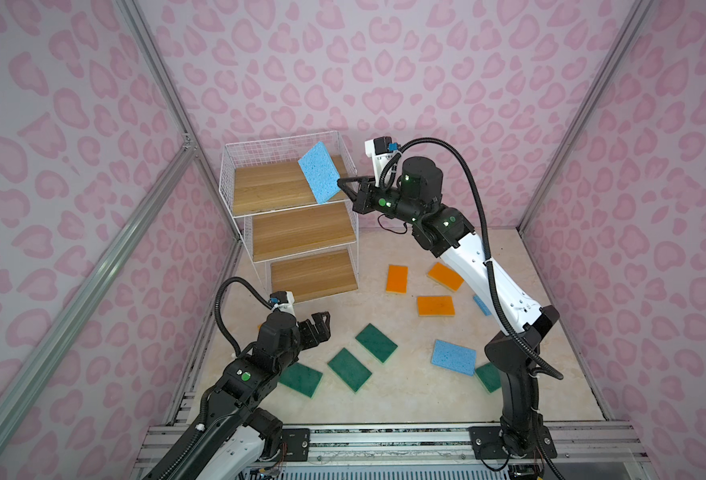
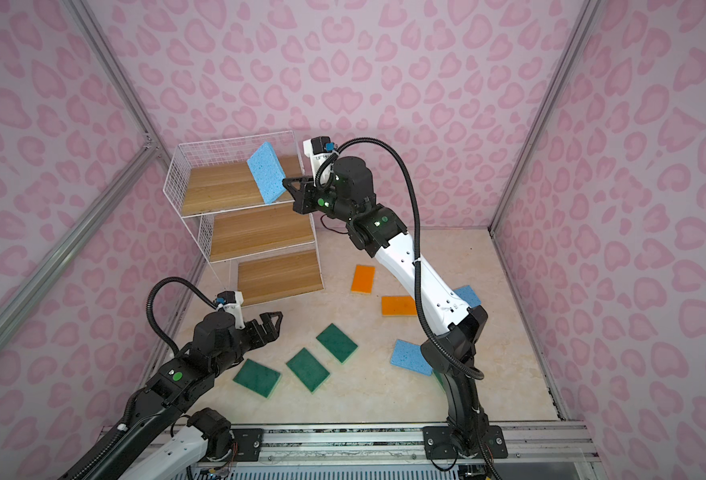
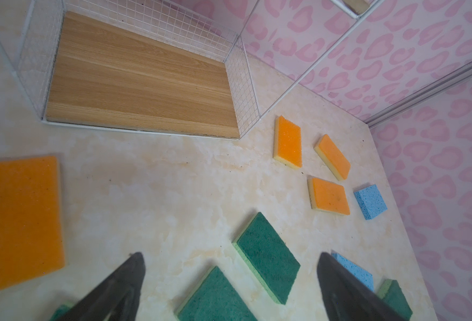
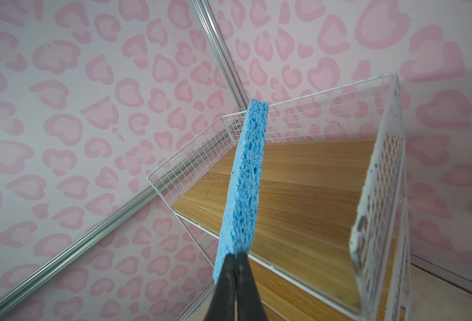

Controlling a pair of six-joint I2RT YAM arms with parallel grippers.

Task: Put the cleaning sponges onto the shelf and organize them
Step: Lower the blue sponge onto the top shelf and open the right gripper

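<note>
Shelf top (image 1: pixel 260 187): right gripper (image 1: pixel 339 183) seemingly level

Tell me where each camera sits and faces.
Both top views: high behind the robot, looking down on the shelf, loose sponges, left pincer and right pincer.
Left wrist: above the open left pincer, facing loose sponges and the bottom board.
Right wrist: behind the right pincer shut on the blue sponge, facing the top board.
All share the shelf.
</note>
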